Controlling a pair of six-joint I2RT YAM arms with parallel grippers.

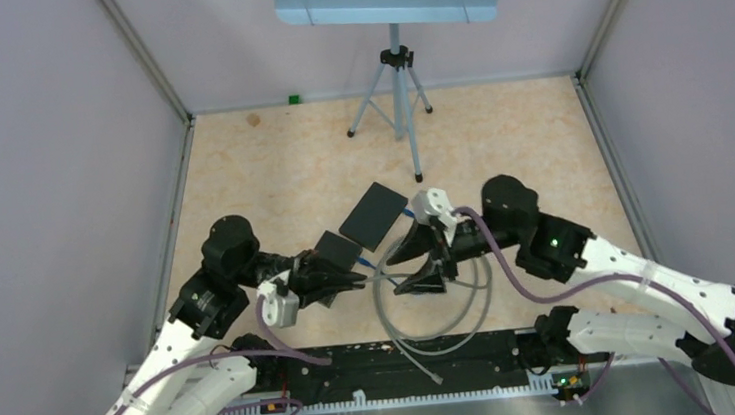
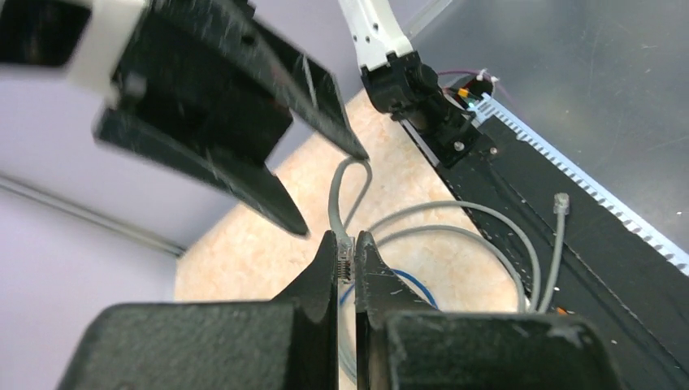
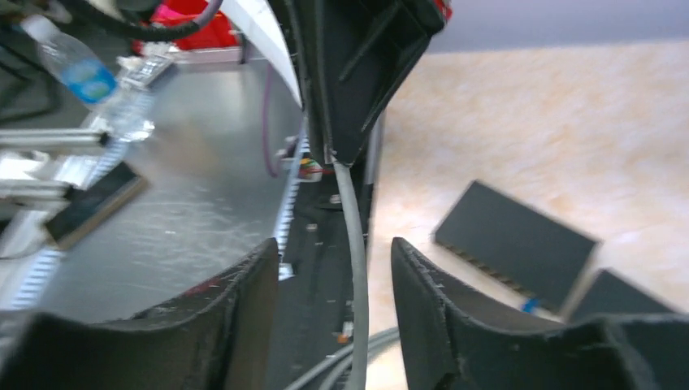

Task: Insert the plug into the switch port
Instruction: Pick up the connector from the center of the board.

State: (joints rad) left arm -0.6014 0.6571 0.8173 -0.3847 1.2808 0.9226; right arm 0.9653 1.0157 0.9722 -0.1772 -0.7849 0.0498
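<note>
top view: the left end effector (image 1: 362,281) and the right end effector (image 1: 411,267) meet near the middle of the desk (image 1: 270,166), tips close together. a gray cable (image 1: 482,303) loops on the desk below them. its loose second plug (image 1: 436,375) lies on the black base rail (image 1: 357,364). just behind the arms lie two black boxes of the same size, corner to corner.

left wrist view: the left end effector (image 2: 345,244) is pinched together on the plug (image 2: 345,264), which is held up off the desk. the gray cable (image 2: 487,213) rises from it and curls away. the right end effector (image 2: 329,191) hangs just beyond with its fingers spread.

right wrist view: the right end effector (image 3: 335,244) stands apart. the gray cable (image 3: 355,244) runs between its fingers, touching neither. the left end effector (image 3: 341,154) grips the cable's upper end. both black boxes (image 3: 516,244) lie off to the right on the desk.
</note>
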